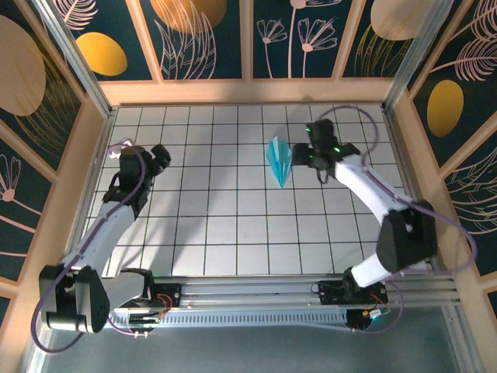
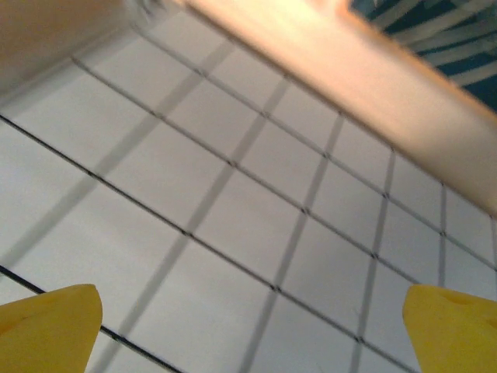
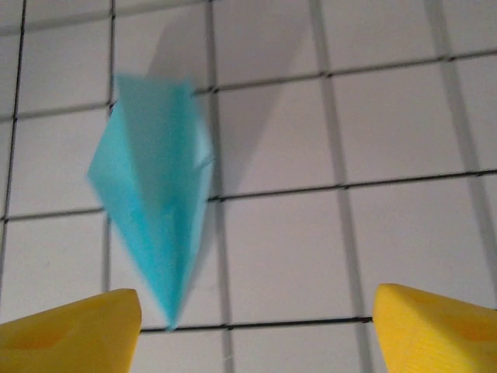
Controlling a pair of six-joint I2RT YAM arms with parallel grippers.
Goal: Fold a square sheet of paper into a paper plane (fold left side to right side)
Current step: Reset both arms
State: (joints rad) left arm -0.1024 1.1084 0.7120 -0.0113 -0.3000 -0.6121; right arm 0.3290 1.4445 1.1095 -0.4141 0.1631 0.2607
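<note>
Starting nearest the bases, the left gripper point(image 2: 248, 334) hangs over the bare white grid-tiled tabletop point(image 2: 233, 233), yellow fingers spread wide with nothing between them. Further out, the right gripper point(image 3: 248, 330) is splayed wide and empty too. Just past one of its fingertips lies the light-blue paper plane point(image 3: 155, 210), a creased pointed dart resting on the tiles towards the far middle of the table, nose aimed back at the arms. The folding looks finished, so this calls for a clean exit: rise straight, fingers wide, no brushing that nose.
</note>
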